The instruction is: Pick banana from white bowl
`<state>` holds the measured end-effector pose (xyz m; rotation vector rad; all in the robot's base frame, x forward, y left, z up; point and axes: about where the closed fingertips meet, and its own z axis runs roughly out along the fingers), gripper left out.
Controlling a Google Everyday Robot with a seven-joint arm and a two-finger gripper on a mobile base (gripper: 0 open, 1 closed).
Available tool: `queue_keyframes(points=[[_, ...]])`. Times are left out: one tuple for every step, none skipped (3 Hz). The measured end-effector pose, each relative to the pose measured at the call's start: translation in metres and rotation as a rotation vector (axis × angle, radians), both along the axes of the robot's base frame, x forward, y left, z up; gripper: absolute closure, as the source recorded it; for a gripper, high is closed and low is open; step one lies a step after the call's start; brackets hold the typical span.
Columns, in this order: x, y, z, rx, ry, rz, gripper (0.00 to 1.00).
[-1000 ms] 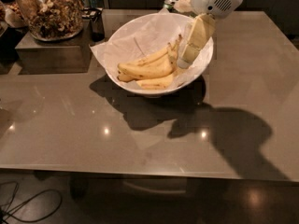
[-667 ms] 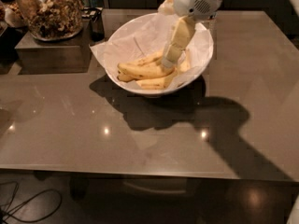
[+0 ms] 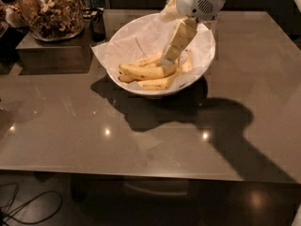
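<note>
The white bowl (image 3: 131, 39), lined with crinkled white paper, stands at the back middle of the brown table. Several yellow bananas lie in it; the top banana (image 3: 143, 70) lies across the middle, with others under and beside it. My gripper (image 3: 168, 59) reaches down from the upper right into the bowl, its cream fingers (image 3: 178, 39) pointing down-left, the tips right at the top banana's right end.
A glass jar of nuts (image 3: 49, 11) stands on a dark box (image 3: 51, 55) at the back left, with a small dark item (image 3: 98, 22) beside it. The table's front edge (image 3: 141, 175) runs across the lower frame; cables lie on the floor at bottom left.
My gripper has moved left and down inside the bowl, from its right rim to the bananas in the middle. The bananas have not visibly shifted.
</note>
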<state>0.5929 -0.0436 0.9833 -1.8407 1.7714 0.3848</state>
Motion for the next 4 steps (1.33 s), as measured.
queue_keyframes(points=[[0.001,0.004,-0.003,0.017,0.000,0.003,0.42],[0.002,0.018,-0.022,0.088,0.027,0.031,0.49],[0.004,0.029,-0.036,0.148,0.050,0.041,0.39],[0.006,0.034,-0.045,0.185,0.068,0.043,0.41]])
